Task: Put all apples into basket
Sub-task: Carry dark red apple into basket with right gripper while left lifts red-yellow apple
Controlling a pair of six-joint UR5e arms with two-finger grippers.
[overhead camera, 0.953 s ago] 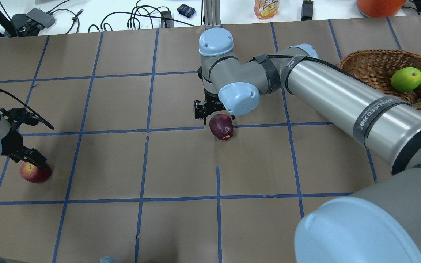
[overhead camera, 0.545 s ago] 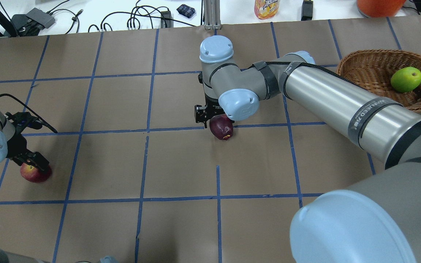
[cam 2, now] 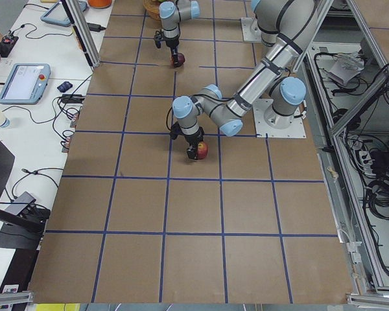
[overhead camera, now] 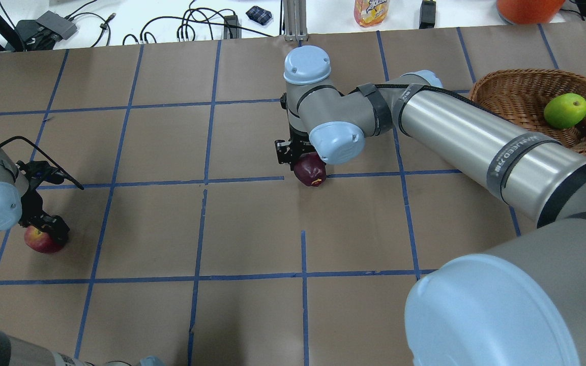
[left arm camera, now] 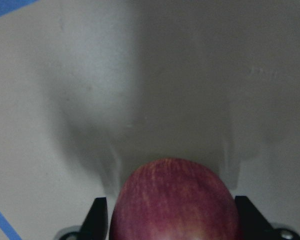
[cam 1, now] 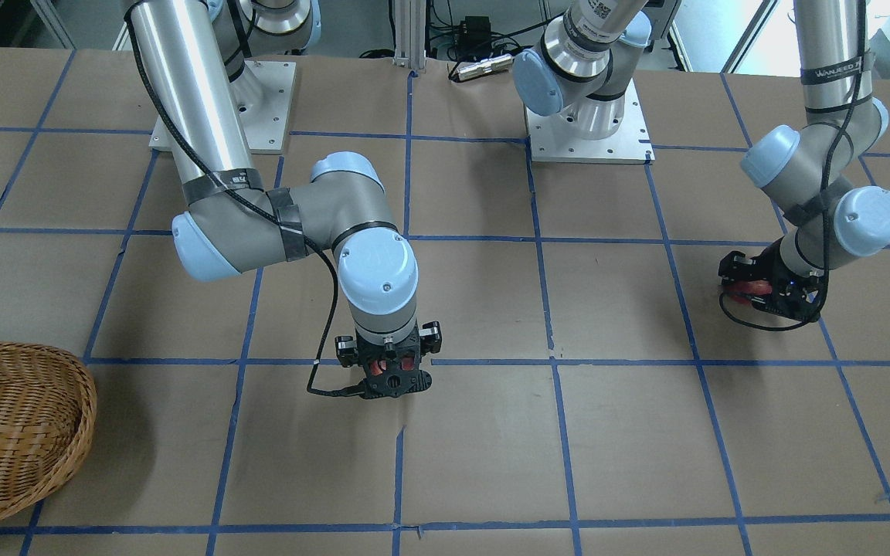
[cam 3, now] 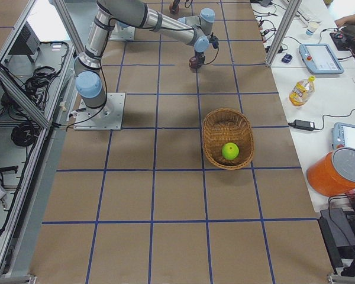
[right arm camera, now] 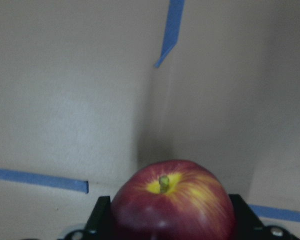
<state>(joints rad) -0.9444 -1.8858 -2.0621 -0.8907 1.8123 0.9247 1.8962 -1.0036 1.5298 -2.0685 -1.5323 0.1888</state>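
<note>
Right hand down over the dark maroon apple mid-desk; left hand down over the red apple.
Each hand's black fingers stand one on either side of its apple, close against the skin; whether they are clamped I cannot tell. The maroon apple sits by a blue tape line near the centre. The red apple is far over on the robot's left, well apart from the wicker basket at the far right. A lime-green apple lies inside the basket, against its wall. A dark band on the right arm bears white lettering that looks like "WANJEED".
</note>
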